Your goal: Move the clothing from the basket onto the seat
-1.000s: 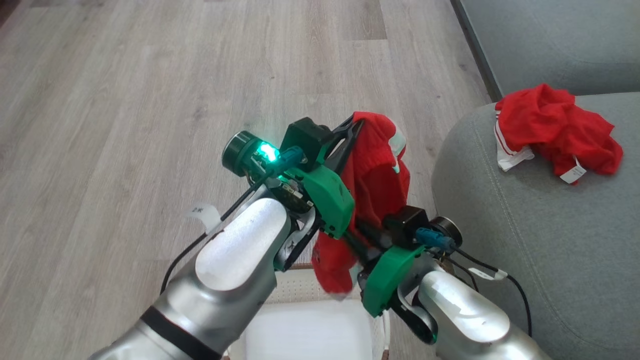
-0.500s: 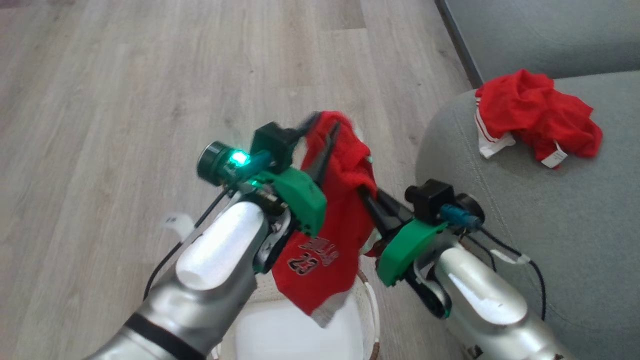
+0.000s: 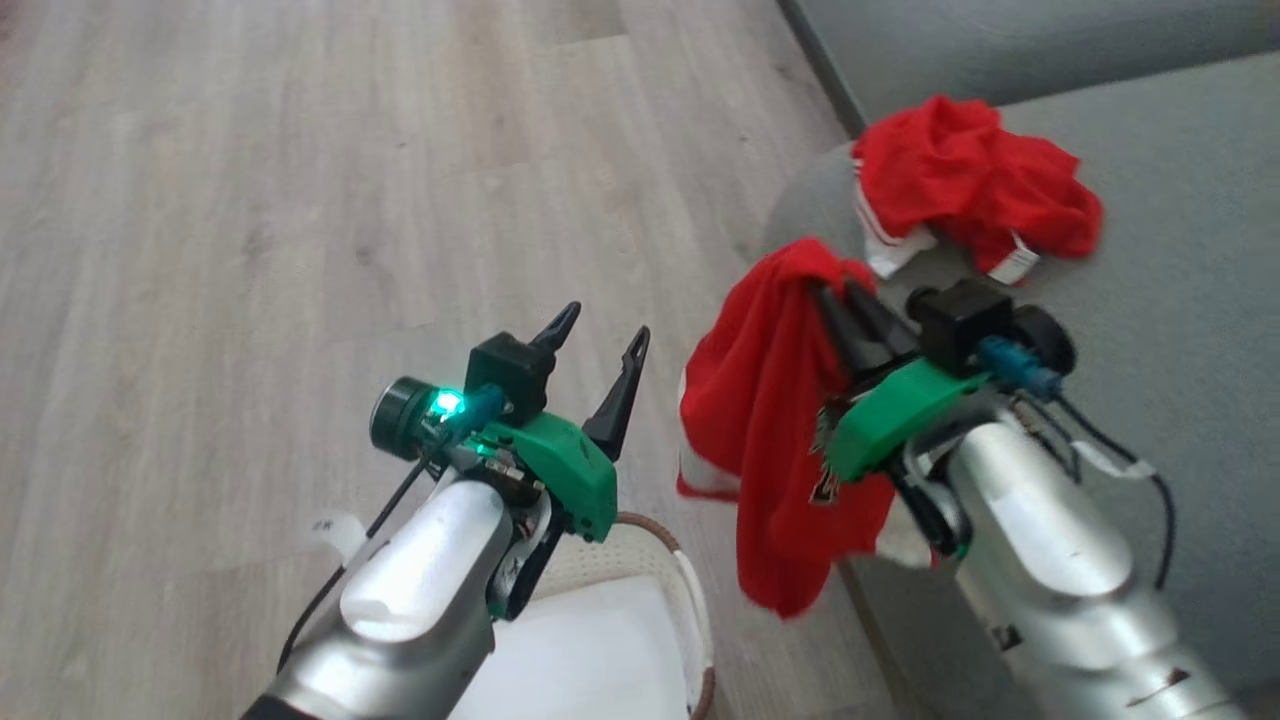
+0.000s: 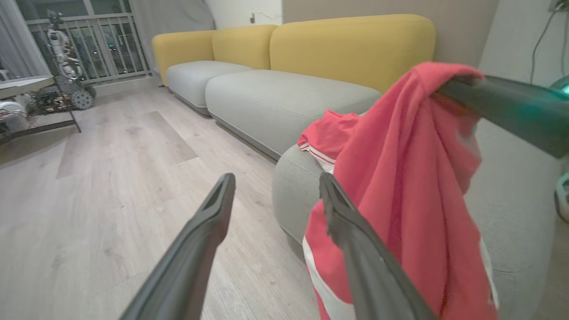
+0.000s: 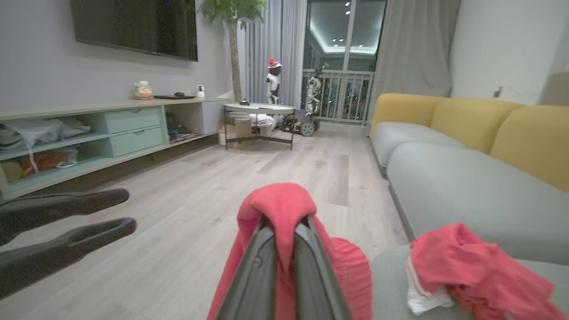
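Note:
My right gripper (image 3: 833, 288) is shut on a bright red garment (image 3: 770, 420), which drapes over its fingertips and hangs beside the rounded corner of the grey-green seat (image 3: 1180, 250). The right wrist view shows the cloth (image 5: 275, 200) pinched between the closed fingers (image 5: 262, 266). A second red garment with white trim (image 3: 960, 180) lies crumpled on the seat. My left gripper (image 3: 601, 328) stands open and holds nothing, to the left of the hanging cloth (image 4: 409, 178) and above the basket (image 3: 690, 610). The basket's white bottom, cream wall and brown rim are in sight.
Pale wood floor (image 3: 250, 200) spreads to the left and ahead. A long sofa with grey cushions and yellow backs (image 4: 346, 44) runs behind the seat. A low shelf unit (image 5: 89, 129) and a small side table (image 5: 260, 111) stand across the room.
My left gripper has opened and let go of the red garment. The right gripper, shut on it, has carried it right to the seat's corner. The camera has turned right.

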